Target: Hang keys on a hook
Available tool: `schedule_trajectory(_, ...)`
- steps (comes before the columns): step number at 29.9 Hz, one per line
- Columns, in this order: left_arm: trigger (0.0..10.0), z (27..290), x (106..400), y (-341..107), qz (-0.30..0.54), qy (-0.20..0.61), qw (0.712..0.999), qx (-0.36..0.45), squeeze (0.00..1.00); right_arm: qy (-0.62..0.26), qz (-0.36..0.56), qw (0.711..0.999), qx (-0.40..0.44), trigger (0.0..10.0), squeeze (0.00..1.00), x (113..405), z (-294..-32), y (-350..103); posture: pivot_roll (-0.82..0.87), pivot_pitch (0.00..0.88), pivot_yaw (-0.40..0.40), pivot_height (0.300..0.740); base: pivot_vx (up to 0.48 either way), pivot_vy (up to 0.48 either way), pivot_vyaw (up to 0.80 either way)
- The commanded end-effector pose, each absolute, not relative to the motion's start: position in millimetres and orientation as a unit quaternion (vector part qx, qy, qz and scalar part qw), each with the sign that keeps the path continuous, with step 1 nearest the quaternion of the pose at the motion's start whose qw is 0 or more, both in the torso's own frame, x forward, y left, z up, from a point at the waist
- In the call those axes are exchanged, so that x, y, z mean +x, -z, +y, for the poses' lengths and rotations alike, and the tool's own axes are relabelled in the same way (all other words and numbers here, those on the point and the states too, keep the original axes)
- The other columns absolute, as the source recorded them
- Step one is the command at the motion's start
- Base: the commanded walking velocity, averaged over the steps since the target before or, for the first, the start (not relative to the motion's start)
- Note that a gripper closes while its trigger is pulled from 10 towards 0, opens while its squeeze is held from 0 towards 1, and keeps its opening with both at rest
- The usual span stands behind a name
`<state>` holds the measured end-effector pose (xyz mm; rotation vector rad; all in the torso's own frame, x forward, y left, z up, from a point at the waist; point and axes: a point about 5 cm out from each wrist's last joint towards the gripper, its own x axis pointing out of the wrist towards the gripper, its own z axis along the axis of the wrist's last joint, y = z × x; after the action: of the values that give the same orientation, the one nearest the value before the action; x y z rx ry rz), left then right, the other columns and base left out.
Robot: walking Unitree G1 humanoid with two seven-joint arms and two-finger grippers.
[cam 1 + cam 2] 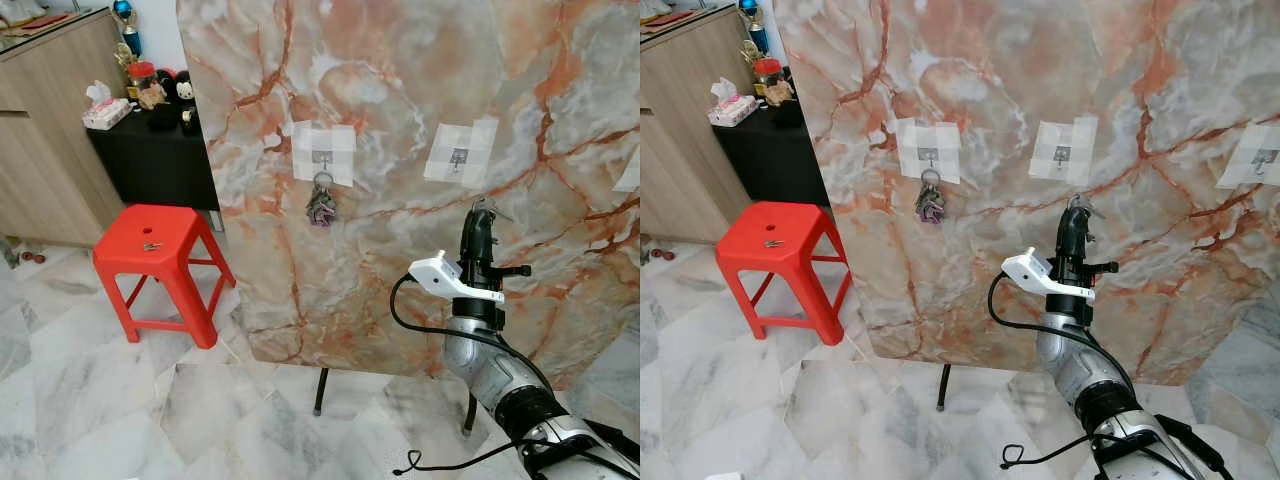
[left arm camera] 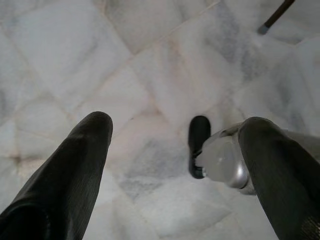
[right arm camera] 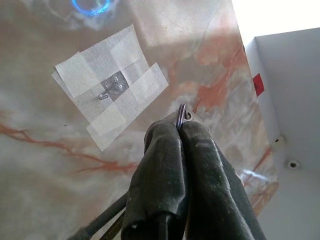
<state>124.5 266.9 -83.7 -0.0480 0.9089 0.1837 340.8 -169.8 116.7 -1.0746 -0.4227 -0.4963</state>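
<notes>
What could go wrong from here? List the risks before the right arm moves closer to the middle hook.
1. The right end effector pinches the metal key ring by a sliver; it may slip out.
2. The small taped metal hook sits off to one side of the ring, so a straight push could miss.
3. Pressing might loosen the white tape patch.

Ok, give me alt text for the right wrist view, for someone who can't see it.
The right gripper, fingers shut on a key ring, points up at a marbled board, just below a small metal hook fixed there under crossed strips of pale tape. The ring is not yet on the hook.
</notes>
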Motion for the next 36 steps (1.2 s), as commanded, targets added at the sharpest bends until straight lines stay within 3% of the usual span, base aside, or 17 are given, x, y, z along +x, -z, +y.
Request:
schedule_trajectory(1,10.0,261,122,87,0.449,-0.087,0.889,-0.024,0.00,0.234,-0.201,0.810,-0.499,10.0,0.00,344,-169,-122,0.14,0.000,-0.015,0.740,0.000,0.000,0.00)
schedule_trajectory(11,10.0,252,135,86,0.437,-0.079,0.896,-0.022,0.00,0.223,-0.175,0.829,-0.481,10.0,0.00,344,-169,-116,0.14,0.000,-0.015,0.740,0.000,0.000,0.00)
schedule_trajectory(12,10.0,253,138,84,0.430,-0.078,0.899,-0.022,0.00,0.223,-0.134,0.856,-0.447,10.0,0.00,344,-175,-109,0.14,0.000,-0.015,0.740,0.000,0.000,0.00)
schedule_trajectory(14,10.0,254,140,83,0.427,-0.078,0.900,-0.021,0.00,0.221,-0.098,0.879,-0.411,10.0,0.00,343,-180,-103,0.14,0.000,-0.016,0.740,0.000,0.000,0.00)
schedule_trajectory(16,10.0,253,140,83,0.428,-0.077,0.900,-0.021,0.00,0.195,0.029,0.935,-0.296,10.0,0.00,339,-190,-76,0.13,0.000,-0.015,0.740,0.000,0.000,0.00)
schedule_trajectory(17,10.0,253,140,83,0.428,-0.077,0.900,-0.021,0.00,0.195,0.029,0.935,-0.296,10.0,0.00,339,-190,-76,0.13,0.000,-0.015,0.740,0.000,0.000,0.00)
schedule_trajectory(19,10.0,248,140,85,0.432,-0.074,0.899,-0.022,0.00,0.189,0.158,0.947,-0.206,10.0,0.00,324,-203,-42,0.13,0.000,-0.014,0.740,0.000,0.000,0.00)
schedule_trajectory(22,10.0,241,140,87,0.437,-0.068,0.896,-0.024,0.00,0.170,0.285,0.935,-0.128,10.0,0.00,296,-211,-4,0.13,0.000,-0.015,0.740,0.000,0.000,0.00)
schedule_trajectory(24,10.0,239,140,88,0.439,-0.066,0.896,-0.024,0.00,0.155,0.323,0.924,-0.130,10.0,0.00,285,-213,9,0.13,0.000,-0.015,0.740,0.000,0.000,0.00)
schedule_trajectory(27,10.0,236,142,88,0.440,-0.066,0.895,-0.024,0.00,0.027,0.391,0.900,-0.190,10.0,0.00,266,-203,31,0.13,0.000,-0.009,0.740,0.000,0.000,0.00)
schedule_trajectory(29,10.0,234,143,88,0.441,-0.063,0.895,-0.023,0.00,-0.113,0.408,0.859,-0.289,10.0,0.00,254,-193,42,0.13,0.000,-0.007,0.740,0.000,0.000,0.00)
schedule_trajectory(31,10.0,231,147,88,0.441,-0.055,0.896,-0.015,0.00,-0.192,0.416,0.821,-0.341,10.0,0.00,251,-197,42,0.12,0.000,-0.006,0.740,0.000,0.000,0.00)
schedule_trajectory(36,10.0,232,158,82,0.423,-0.016,0.906,0.021,0.00,-0.263,0.394,0.814,-0.336,10.0,0.00,268,-198,25,0.13,0.000,-0.010,0.740,0.000,0.000,0.00)
